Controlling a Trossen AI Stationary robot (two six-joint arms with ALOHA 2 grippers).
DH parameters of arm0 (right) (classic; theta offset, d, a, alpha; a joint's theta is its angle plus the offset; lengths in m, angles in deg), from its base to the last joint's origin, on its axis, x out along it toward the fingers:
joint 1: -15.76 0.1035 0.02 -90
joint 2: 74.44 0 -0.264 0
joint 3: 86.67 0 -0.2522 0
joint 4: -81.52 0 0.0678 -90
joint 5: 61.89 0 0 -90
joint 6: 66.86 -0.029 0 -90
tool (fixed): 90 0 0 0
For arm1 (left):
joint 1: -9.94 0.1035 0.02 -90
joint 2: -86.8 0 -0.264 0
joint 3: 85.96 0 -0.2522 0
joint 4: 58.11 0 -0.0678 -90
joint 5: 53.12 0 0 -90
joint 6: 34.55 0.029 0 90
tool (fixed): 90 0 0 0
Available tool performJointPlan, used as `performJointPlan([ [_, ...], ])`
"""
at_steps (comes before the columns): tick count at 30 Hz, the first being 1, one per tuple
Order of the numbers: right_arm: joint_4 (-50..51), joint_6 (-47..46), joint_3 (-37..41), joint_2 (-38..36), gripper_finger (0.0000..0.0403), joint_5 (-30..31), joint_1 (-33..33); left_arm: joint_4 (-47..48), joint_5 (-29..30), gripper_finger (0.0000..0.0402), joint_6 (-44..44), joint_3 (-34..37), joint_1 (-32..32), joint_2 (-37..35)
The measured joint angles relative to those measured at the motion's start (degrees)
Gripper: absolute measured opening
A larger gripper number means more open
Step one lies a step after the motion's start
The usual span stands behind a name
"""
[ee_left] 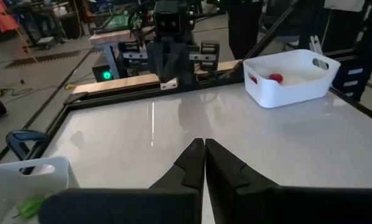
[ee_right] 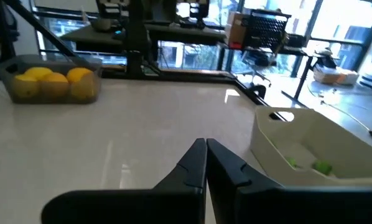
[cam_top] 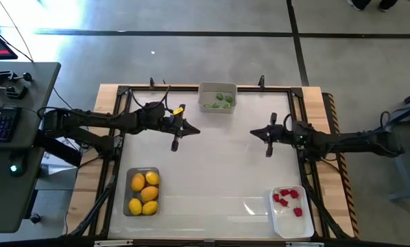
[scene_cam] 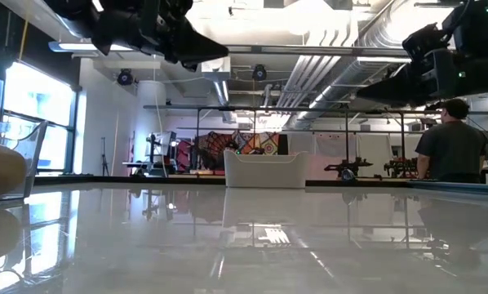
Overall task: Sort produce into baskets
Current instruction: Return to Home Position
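Taking the middle of the bench (cam_top: 219, 161) in the high view as the dial's centre, the pale grey bin (cam_top: 217, 87) stands at 12 o'clock against the far edge, with the green pieces (cam_top: 223, 100) inside it. The dark-tinted bin (cam_top: 128, 193) sits at about 8 o'clock near the front corner and holds the yellow lemons (cam_top: 145, 192). The white bin (cam_top: 291, 224) is at about 4 o'clock, with the red pieces (cam_top: 288, 197) gathered in its far half.

The left gripper (cam_top: 193, 131) hangs above the bench at roughly 10 o'clock, pointing toward the centre. Its fingers (ee_left: 189, 165) are pressed together with nothing between them. The right gripper (cam_top: 255, 133) faces it from about 2 o'clock, well apart from it. Its fingers (ee_right: 189, 168) are likewise closed on nothing. No produce lies on the open bench surface between the bins.

In the low view a person (scene_cam: 452, 143) stands in the room beyond the bench, at 3 o'clock.
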Motion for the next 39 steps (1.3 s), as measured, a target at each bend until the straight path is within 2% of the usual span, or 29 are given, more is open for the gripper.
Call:
performJointPlan([
  [9,12.05,-1.58,0.04,-10.36,0.0000,-0.02,-1.25,-1.02,0.00,0.0000,1.56,0.10,0.00,0.07],
  [15,17.09,-1.50,0.04,-15.29,0.0000,-0.05,-1.25,-19.28,-0.10,0.0000,0.22,7.93,0.68,0.11],
  [25,24.60,-1.24,0.03,-22.01,0.0000,0.25,-1.25,-24.54,-0.01,0.0000,-2.28,15.14,4.44,-1.17],
  [31,26.62,-3.05,3.12,-26.04,0.0000,0.49,-1.45,-28.93,0.00,0.0000,-1.93,21.36,6.14,-7.01],
  [39,28.24,-3.82,3.08,-31.74,0.0000,-0.18,-3.00,-28.81,-0.02,0.0000,-3.88,31.10,7.67,-20.50],
])
